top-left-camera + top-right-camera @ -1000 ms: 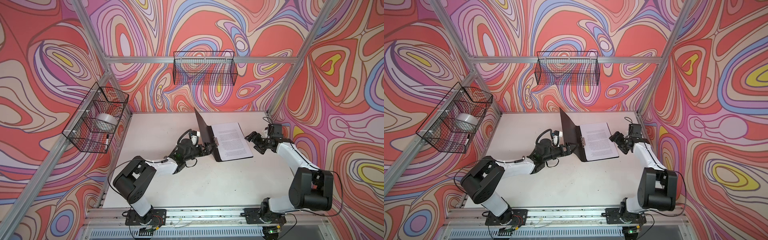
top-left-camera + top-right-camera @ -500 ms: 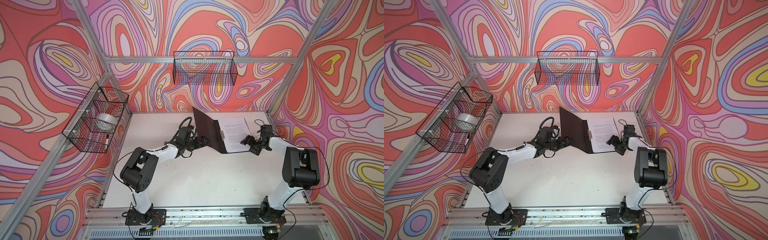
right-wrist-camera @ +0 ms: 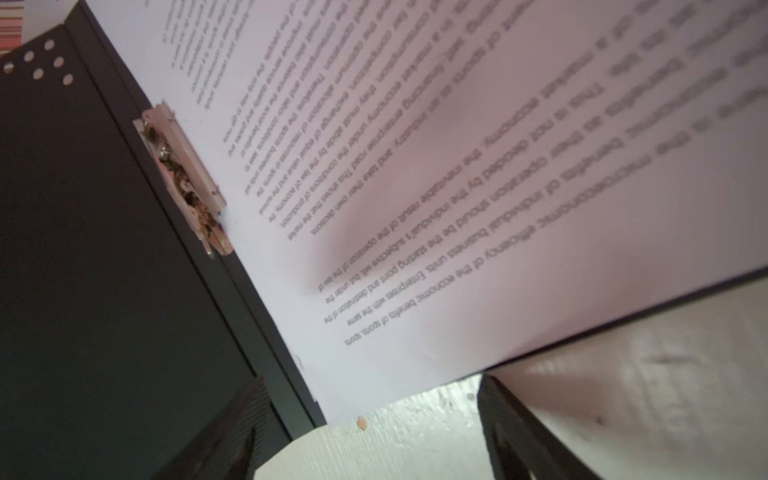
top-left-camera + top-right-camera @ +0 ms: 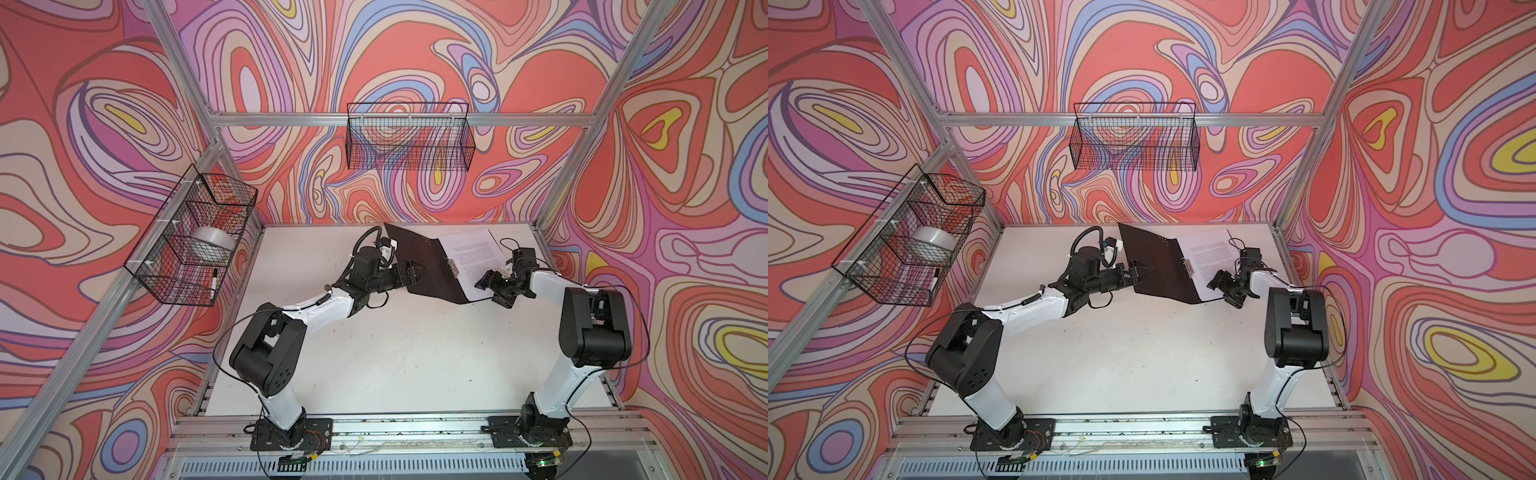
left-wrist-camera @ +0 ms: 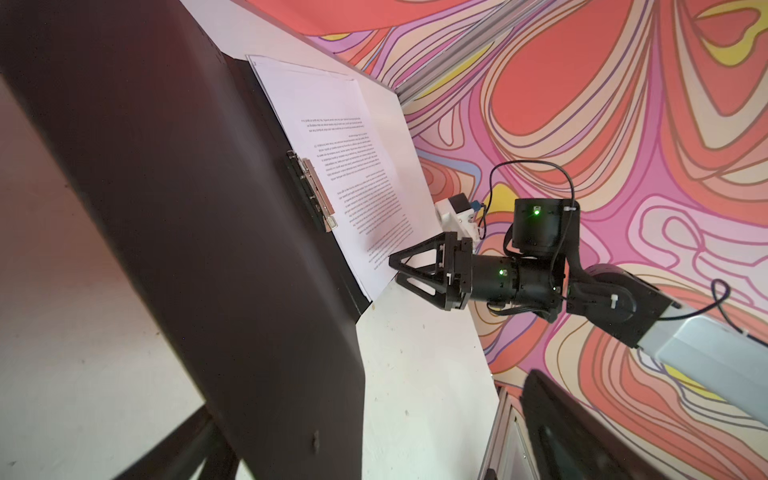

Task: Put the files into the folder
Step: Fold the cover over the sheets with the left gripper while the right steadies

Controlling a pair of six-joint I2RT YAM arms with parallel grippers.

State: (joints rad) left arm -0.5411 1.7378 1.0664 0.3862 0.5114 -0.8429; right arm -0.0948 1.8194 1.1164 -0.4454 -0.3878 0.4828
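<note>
At the far edge of the worktop point(image 4: 395, 353), my left gripper point(image 4: 419, 273) and right gripper point(image 4: 488, 291), jaws wide, flank the open folder point(image 4: 415, 249); its thin, limp files point(image 4: 473, 257) likely need an edge pinch.

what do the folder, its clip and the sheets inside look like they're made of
Folder: probably thin card or plastic board, matte black inside; the raised cover bows slightly. Clip: metal, shiny silver with a spring. Files: plain matte white paper, printed with black text.

1. A robotics lab cell is showing: silver aluminium frame bars point(image 4: 291, 120) are bordering swirl-printed red-and-purple walls point(image 4: 83, 124).
2. White-and-black robot arms point(image 4: 316, 305) are standing bolted to a grey metal rail point(image 4: 415, 428) along the white table's point(image 4: 415, 353) front edge.
</note>
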